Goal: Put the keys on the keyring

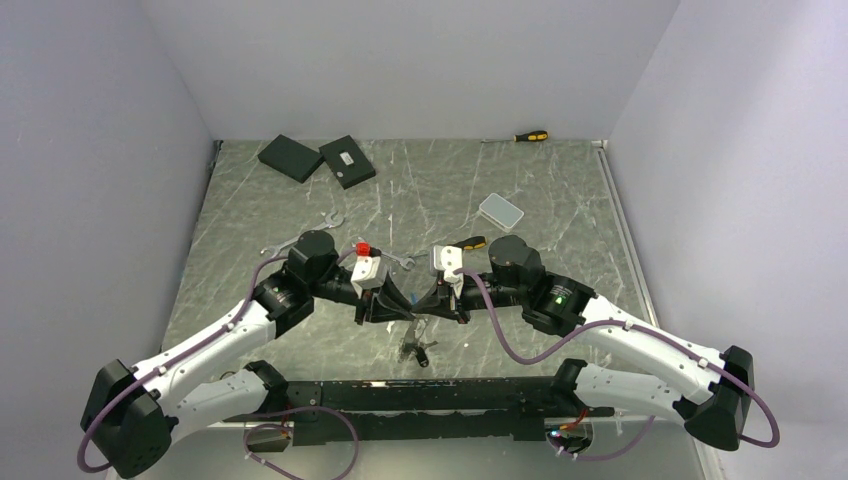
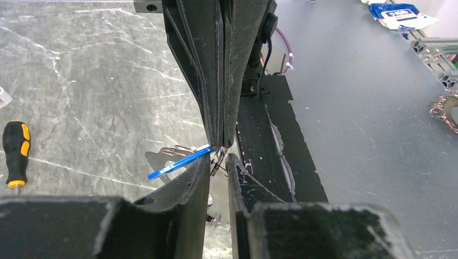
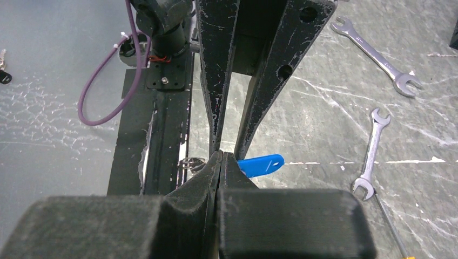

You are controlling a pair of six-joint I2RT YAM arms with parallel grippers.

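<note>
My two grippers meet tip to tip above the near middle of the table. The keyring [image 2: 218, 161] shows as thin grey wire loops with a blue tag [image 3: 260, 165]. My right gripper [image 3: 220, 155] is shut on it, and the tag sticks out sideways. My left gripper [image 2: 217, 157] stands narrowly apart, the wire loops spanning the gap between its tips. A small dark bundle [image 1: 415, 348] hangs below the meeting point; what it is I cannot tell. Silver spanners [image 3: 378, 48] [image 3: 370, 155] lie loose on the table beyond the left arm.
A yellow-and-black screwdriver [image 1: 530, 136] lies at the back wall, and another [image 2: 15, 151] beside the right arm. Two black boxes [image 1: 291, 157] [image 1: 347, 161] sit at the back left, with a white box [image 1: 501, 210] at centre right. The black base rail [image 1: 420, 395] runs along the near edge.
</note>
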